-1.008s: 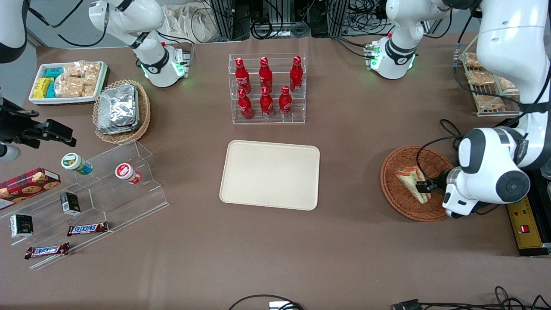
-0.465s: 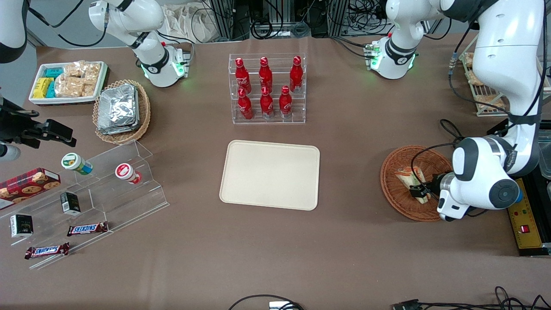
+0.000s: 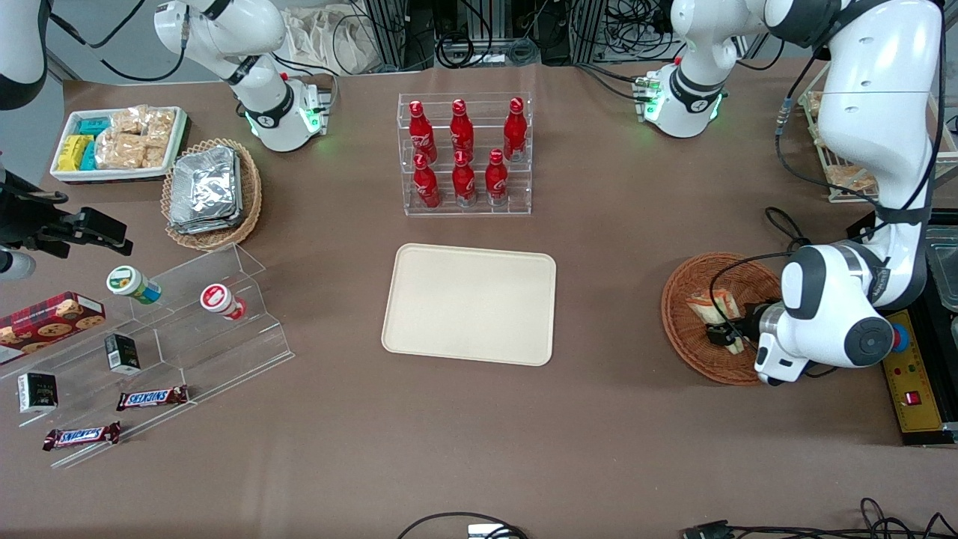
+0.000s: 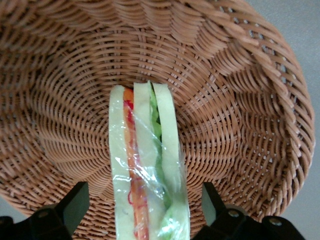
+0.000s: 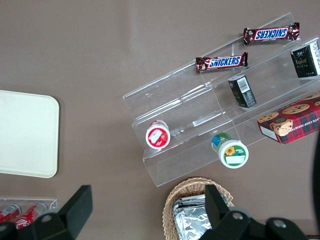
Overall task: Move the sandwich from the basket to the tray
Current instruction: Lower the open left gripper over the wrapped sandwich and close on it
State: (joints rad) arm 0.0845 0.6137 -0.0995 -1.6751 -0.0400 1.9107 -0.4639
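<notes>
The sandwich point(image 3: 709, 305), a plastic-wrapped wedge of pale bread with green and orange-red filling, lies in the reddish-brown wicker basket point(image 3: 677, 323) toward the working arm's end of the table. In the left wrist view the sandwich point(image 4: 147, 165) stands edge-up on the basket's weave point(image 4: 235, 115). My left gripper point(image 3: 724, 334) is over the basket. It is open point(image 4: 144, 196), with one finger on each side of the sandwich and a gap between each finger and the bread. The cream-beige tray point(image 3: 469, 303) lies at the table's middle with nothing on it.
A clear rack of red bottles point(image 3: 464, 153) stands farther from the front camera than the tray. A yellow control box point(image 3: 913, 389) and cables point(image 3: 778, 224) lie beside the basket. A wire rack of snack packets point(image 3: 846, 176) stands by the working arm.
The left arm's wrist has shifted a little toward the tray and the gripper has come closer around the sandwich. The sandwich stays in the basket.
</notes>
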